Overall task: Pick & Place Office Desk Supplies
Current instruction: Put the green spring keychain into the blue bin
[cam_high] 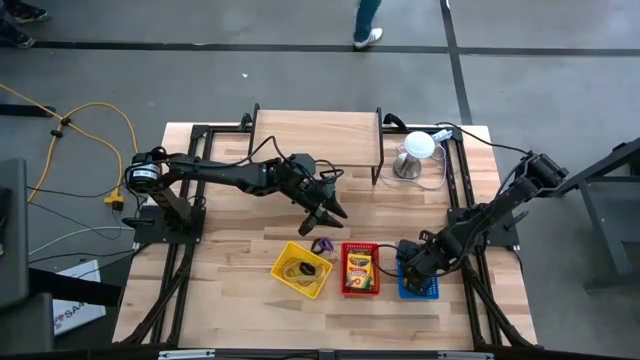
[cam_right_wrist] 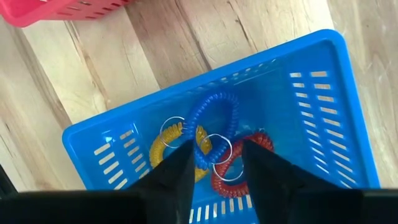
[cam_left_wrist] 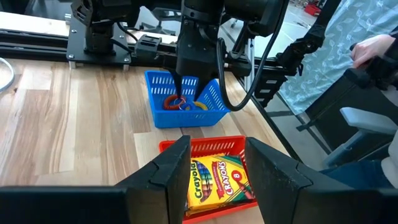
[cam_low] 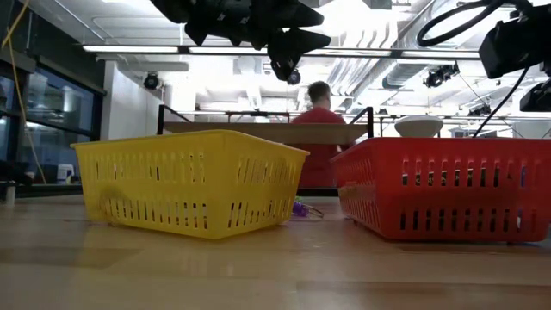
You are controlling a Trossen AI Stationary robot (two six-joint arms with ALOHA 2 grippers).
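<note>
The right tool [cam_right_wrist: 214, 168] stood directly above the blue basket [cam_right_wrist: 323, 93], fingers parted and nothing between them. Beneath it lay the coiled wrist bands: one blue [cam_right_wrist: 214, 115], one yellow [cam_right_wrist: 163, 149] and one red [cam_right_wrist: 245, 158], three in all, overlapping on the basket floor, each with a metal key ring. The blue coil lay uppermost, partly between the spread fingers.

The left tool [cam_high: 322, 212] hung above the desk [cam_high: 230, 300], behind the row of baskets, fingers open and empty. One small purple item [cam_high: 321, 245] lay on the bare desk just beside the yellow basket [cam_high: 301, 270] and nearly under this tool; its long axis could not be determined. The left arm was judged the nearer by a clear margin, so the next pick likely called for a descent close to vertical.

Count: three baskets, yellow, red [cam_high: 360, 268] and blue. The red one held crayon boxes [cam_left_wrist: 217, 180], at least one. The yellow basket held thin loops, number unclear.
</note>
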